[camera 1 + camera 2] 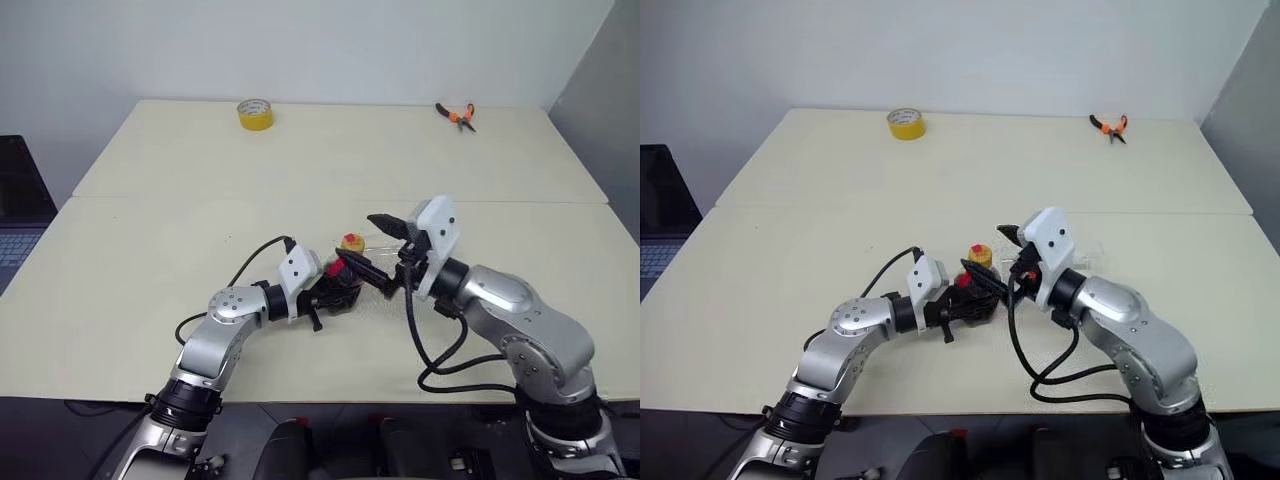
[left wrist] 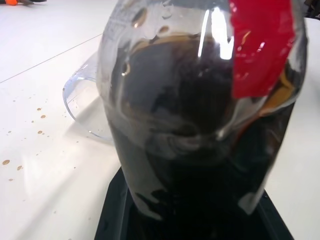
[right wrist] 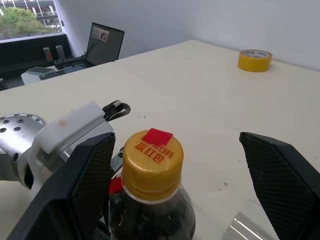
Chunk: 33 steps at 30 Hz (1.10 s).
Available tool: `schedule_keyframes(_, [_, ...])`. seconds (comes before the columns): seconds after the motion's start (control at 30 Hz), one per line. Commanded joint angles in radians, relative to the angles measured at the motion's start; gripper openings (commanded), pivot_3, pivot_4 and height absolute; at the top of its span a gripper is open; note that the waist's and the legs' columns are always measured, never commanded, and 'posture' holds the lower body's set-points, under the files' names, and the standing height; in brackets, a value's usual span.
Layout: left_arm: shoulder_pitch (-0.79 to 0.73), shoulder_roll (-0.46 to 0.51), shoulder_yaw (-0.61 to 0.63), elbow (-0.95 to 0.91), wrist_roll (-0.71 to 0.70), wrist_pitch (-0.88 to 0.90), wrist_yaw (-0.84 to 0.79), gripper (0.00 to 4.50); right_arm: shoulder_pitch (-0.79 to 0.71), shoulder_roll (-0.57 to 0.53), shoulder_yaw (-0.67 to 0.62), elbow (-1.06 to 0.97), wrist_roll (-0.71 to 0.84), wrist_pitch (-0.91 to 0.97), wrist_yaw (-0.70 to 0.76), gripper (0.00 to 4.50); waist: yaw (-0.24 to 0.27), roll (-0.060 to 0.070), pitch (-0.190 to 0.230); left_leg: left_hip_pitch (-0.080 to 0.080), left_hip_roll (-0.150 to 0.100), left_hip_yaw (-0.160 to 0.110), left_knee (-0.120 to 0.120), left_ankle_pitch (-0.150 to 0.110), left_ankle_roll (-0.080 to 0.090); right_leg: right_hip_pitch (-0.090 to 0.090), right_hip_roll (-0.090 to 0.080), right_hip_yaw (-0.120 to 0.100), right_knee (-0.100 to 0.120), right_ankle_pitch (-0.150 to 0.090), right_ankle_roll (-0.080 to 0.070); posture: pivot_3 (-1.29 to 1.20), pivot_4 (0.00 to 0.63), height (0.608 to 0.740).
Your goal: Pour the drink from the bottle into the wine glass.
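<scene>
The left gripper (image 1: 335,285) clamps the bottle (image 1: 345,272) upright over the table (image 1: 150,250); the right gripper (image 3: 182,187) spreads wide around its yellow cap (image 3: 152,156), still on; the wine glass (image 2: 82,100) lies just behind; no drink poured yet.

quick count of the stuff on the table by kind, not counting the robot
bottle: 1
wine glass: 1
tape roll: 1
pliers: 1
total: 4
</scene>
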Motion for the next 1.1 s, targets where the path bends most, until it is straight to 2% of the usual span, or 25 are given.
schedule_keyframes(0.03, [-0.014,0.000,0.000,-0.034,-0.007,-0.027,-0.010,0.90,-0.025,0.019,0.002,0.001,-0.033,-0.038,-0.014,4.25,0.000,0.000,0.000,0.000,0.000,0.000,0.000,0.000,0.000,0.000,0.000,0.000,0.000,0.000,0.000,0.00,0.150,0.740])
schedule_keyframes(0.37, [-0.012,0.002,0.001,-0.032,-0.004,-0.030,-0.010,0.90,0.035,-0.015,-0.075,-0.030,-0.018,-0.024,-0.001,4.25,0.000,0.000,0.000,0.000,0.000,0.000,0.000,0.000,0.000,0.000,0.000,0.000,0.000,0.000,0.000,0.00,0.150,0.740])
schedule_keyframes(0.7, [-0.016,0.000,0.003,-0.018,-0.001,-0.039,-0.016,0.88,0.107,-0.056,-0.186,-0.121,0.194,0.064,0.052,4.25,0.001,0.000,0.000,0.000,0.000,0.000,0.000,0.000,0.000,0.000,0.000,0.000,0.000,0.000,0.000,0.00,0.150,0.740])
schedule_keyframes(0.93, [-0.016,-0.002,0.004,-0.017,0.000,-0.040,-0.019,0.88,0.127,-0.119,-0.196,-0.138,0.273,0.103,0.079,4.25,0.001,0.000,0.000,0.000,0.000,0.000,0.000,0.000,0.000,0.000,0.000,0.000,0.000,0.000,0.000,0.00,0.150,0.740])
schedule_keyframes(1.1, [-0.013,-0.001,0.005,-0.021,0.000,-0.038,-0.017,0.88,0.096,-0.088,-0.172,-0.118,0.260,0.097,0.040,4.25,0.001,0.000,0.000,0.000,0.000,0.000,0.000,0.000,0.000,0.000,0.000,0.000,0.000,0.000,0.000,0.00,0.150,0.740])
